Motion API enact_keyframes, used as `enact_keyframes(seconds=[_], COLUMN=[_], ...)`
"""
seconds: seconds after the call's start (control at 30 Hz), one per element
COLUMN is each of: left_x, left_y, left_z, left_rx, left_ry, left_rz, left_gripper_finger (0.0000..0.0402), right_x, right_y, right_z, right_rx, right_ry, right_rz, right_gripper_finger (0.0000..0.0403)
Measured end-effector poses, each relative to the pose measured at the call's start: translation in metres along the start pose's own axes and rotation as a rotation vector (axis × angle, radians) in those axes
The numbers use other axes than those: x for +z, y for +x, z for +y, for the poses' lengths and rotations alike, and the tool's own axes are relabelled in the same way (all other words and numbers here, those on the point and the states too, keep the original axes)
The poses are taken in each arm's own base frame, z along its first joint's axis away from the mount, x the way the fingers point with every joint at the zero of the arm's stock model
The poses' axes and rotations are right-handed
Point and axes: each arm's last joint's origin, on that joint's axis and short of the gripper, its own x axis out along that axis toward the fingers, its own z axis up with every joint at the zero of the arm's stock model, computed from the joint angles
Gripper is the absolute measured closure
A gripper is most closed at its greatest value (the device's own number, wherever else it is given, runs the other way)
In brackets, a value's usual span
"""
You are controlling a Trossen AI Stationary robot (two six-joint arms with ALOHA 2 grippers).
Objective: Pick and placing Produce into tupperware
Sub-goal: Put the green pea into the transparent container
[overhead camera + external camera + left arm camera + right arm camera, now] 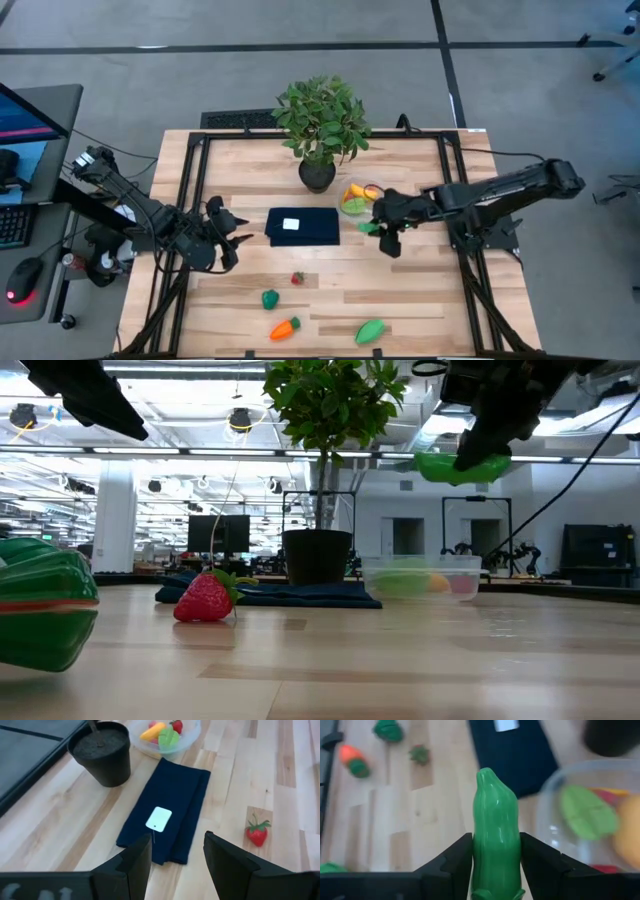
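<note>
Step in hand: carrying one piece of produce to the container. The right gripper (495, 865) is clamped on a long green vegetable (495, 820), smooth and glossy, rounded at the tip, likely a cucumber or pepper. It hangs above the table just beside the tupperware (372, 190), on the side nearer the right arm; the low view shows the piece well clear of the wood.

Next move, as judged: shift the piece over the bowl's open mouth, lower it, then part the fingers. The piece is long against a small bowl, so it may need to go in tilted.

Tupperware: round, clear thin plastic, low wall, standing near the black pot of the potted plant (320, 120). Already inside: a yellow-orange piece, a light green leafy piece, something red.

Still on the table: a strawberry (297, 279), dimpled red with a green cap; a small dark green piece (270, 298); a carrot (285, 328), orange with a green top; a bright green oval piece (371, 331).

Left gripper (172, 860): fingers moderately apart, empty, waiting above the table's left part, well away from the bowl.

Table (420, 290): pale wooden planks, matt.
</note>
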Motion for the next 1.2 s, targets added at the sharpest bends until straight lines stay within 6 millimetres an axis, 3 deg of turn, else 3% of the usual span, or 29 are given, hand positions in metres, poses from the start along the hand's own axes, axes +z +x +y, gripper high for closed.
enact_keyframes(seconds=[0.2, 0.5, 0.87, 1.2], left_x=[0.0, 0.001, 0.002, 0.002], left_y=[0.0, 0.0, 0.0, 0.0], left_z=[0.0, 0.0, 0.0, 0.001], left_rx=[0.015, 0.013, 0.03, 0.042], left_ry=[-0.001, -0.012, -0.029, -0.037], left_rz=[-0.014, -0.017, -0.037, -0.049], left_gripper_finger=[0.023, 0.023, 0.023, 0.023], right_x=[-0.003, -0.001, 0.001, 0.0], right_y=[-0.006, 0.011, 0.031, 0.033], right_z=[-0.016, -0.041, -0.076, -0.089], right_rx=[-0.121, -0.262, -0.344, -0.371], right_ry=[-0.008, -0.033, 0.002, 0.04], right_rz=[0.033, 0.097, 0.178, 0.192], right_gripper_finger=[0.026, 0.0249, 0.0255, 0.0237])
